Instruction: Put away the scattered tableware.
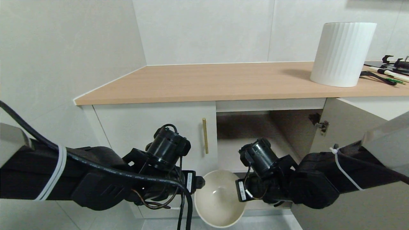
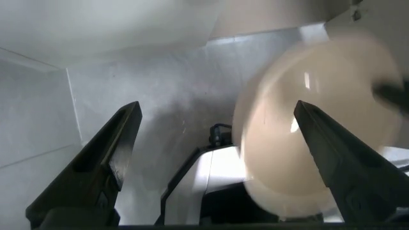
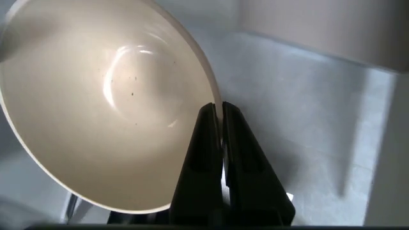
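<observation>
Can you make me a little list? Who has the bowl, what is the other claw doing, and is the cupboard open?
Bowl: cream, empty, tipped, in front of the cupboard opening
Right gripper: shut on the bowl's rim
Left gripper: open, next to the bowl, holding nothing
Cupboard: right door open, left door shut, with a gold handle
Countertop: white ribbed container, some utensils at the far right end
</observation>
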